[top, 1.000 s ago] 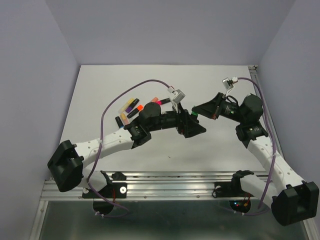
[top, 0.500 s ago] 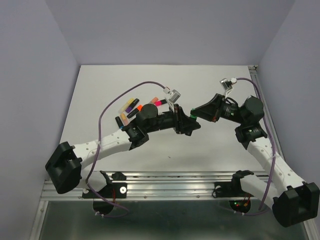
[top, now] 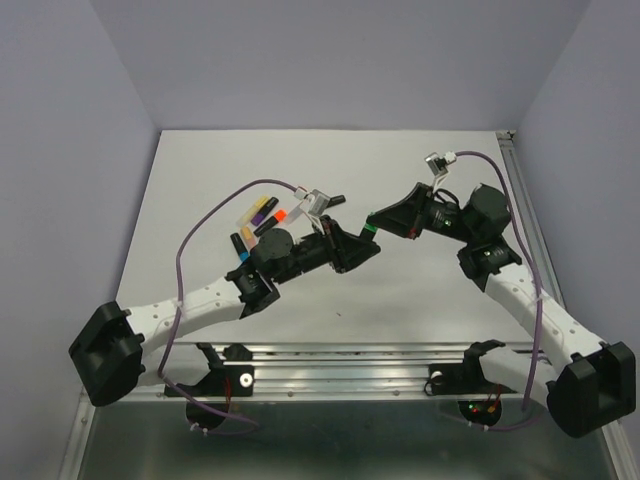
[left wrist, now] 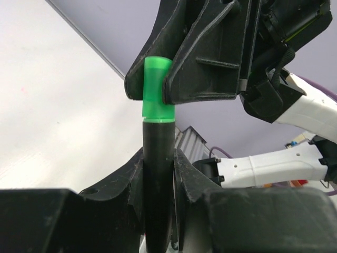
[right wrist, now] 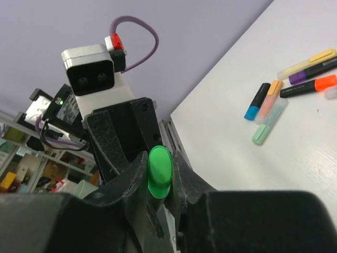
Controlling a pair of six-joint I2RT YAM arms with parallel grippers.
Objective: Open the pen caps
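Note:
A black pen (left wrist: 158, 138) with a bright green cap (left wrist: 157, 87) is held in the air between both arms. My left gripper (left wrist: 158, 158) is shut on the black body. My right gripper (right wrist: 159, 174) is shut on the green cap (right wrist: 159, 169), its black fingers (left wrist: 202, 58) clamping the cap from both sides. The cap sits on the end of the body. From above, the two grippers meet at the cap (top: 369, 226), left gripper (top: 352, 247) below and left of right gripper (top: 380, 221). Other capped pens (top: 262, 214) lie on the table.
The loose pens lie in a cluster at the table's back left (right wrist: 295, 79), with orange, purple, yellow, blue and mint parts. One black pen (top: 331, 200) lies apart near the left wrist camera. A metal rail (top: 330, 365) runs along the near edge; the walls are lilac.
My left gripper has closed on the pen's black body; it stood open a second ago. Both grippers, joined at the pen, have shifted left.

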